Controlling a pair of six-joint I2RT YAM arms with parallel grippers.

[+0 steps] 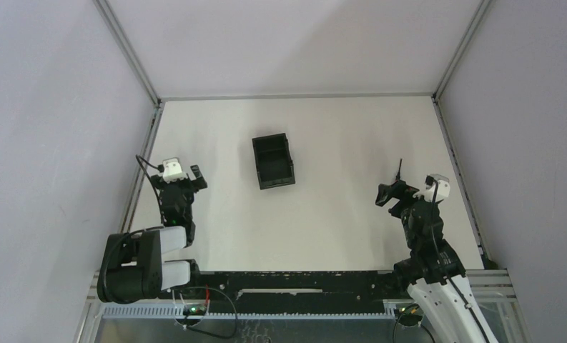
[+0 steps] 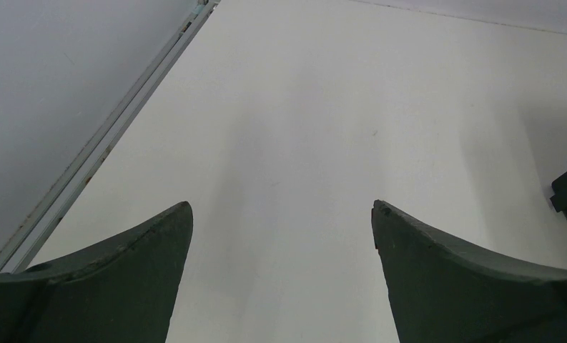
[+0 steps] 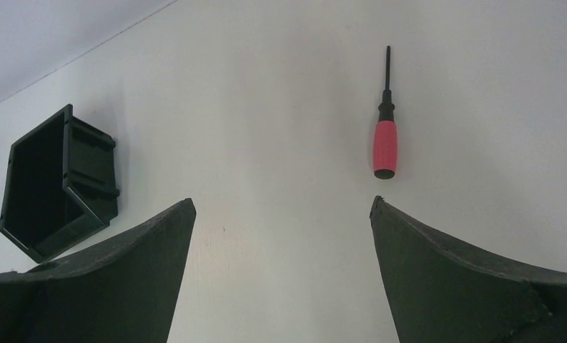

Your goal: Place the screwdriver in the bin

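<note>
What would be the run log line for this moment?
screwdriver: lying free, ungrasped | bin: empty | left fingers: open | right fingers: open

This looks to me like a robot laboratory cell, not a home or a shop. The bare white tabletop (image 1: 337, 214) is closed in by plain grey panels (image 1: 51, 143) held in aluminium rails (image 1: 126, 50), which stand beyond the left claw (image 2: 282, 214) and the right claw (image 3: 282, 207). Behind both claws, a slotted cable duct (image 1: 302, 310) with loose wires runs along the near edge.
</note>
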